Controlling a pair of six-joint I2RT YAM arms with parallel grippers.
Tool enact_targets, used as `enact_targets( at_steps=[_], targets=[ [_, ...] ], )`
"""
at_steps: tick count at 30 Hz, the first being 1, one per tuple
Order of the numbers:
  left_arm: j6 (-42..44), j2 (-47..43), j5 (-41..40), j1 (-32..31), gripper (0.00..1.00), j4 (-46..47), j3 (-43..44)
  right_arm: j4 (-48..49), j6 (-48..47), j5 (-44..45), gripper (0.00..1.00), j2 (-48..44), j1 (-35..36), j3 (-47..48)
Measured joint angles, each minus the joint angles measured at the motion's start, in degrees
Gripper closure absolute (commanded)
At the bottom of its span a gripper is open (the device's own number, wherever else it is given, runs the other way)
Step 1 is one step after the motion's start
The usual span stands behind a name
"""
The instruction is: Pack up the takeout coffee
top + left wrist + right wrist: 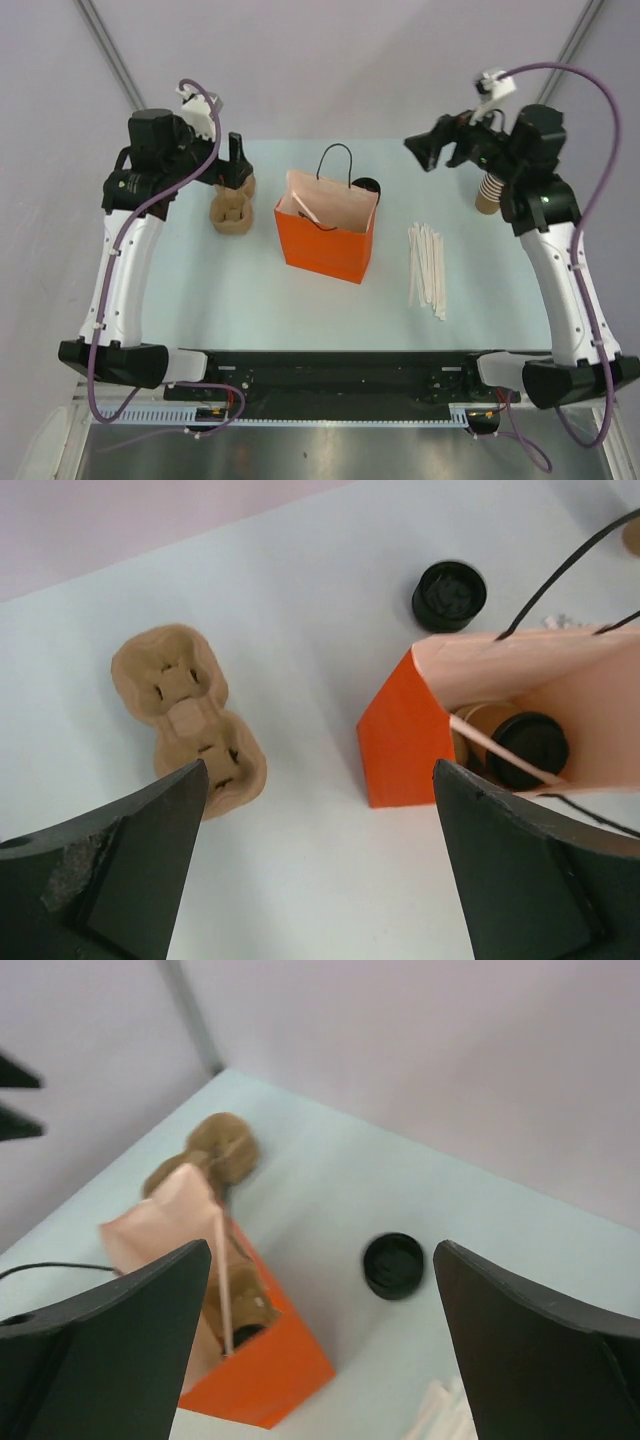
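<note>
Both spread wide, empty, left gripper (318, 770), right gripper (322, 1248), takeout coffee (528, 748) inside orange bag (400, 735)

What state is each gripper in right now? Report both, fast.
Left gripper: open, holding nothing.
Right gripper: open, holding nothing.

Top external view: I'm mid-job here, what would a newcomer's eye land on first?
The bright orange bag, standing open at the middle of the table, dominates. The left wrist view looks down into it, where the takeout coffee with its black lid sits inside. Flanking the bag are a tan pulp cup carrier on the left and a bundle of pale sticks on the right.
</note>
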Motion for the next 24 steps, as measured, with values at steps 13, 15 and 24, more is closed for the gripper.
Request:
enact_targets(
  at_steps=[13,15,24],
  targets=[
    [2.3,-1.6,-0.1,2.3,0.0,-1.4,-23.6,-15.0,-1.3,2.4,0.0,-12.1,-20.9,-24.5],
    [2.3,-2.9,-0.1,2.3,0.0,-0.9,-27.8,-16.1,-2.0,2.8,0.0,-13.0,-21.4,-28.5],
    [2.3,-7.4,0.2,2.9,0.01,1.0,-35.4,-18.2,-4.5,3.3,0.0,-19.8,-21.2,-39.3]
  ],
)
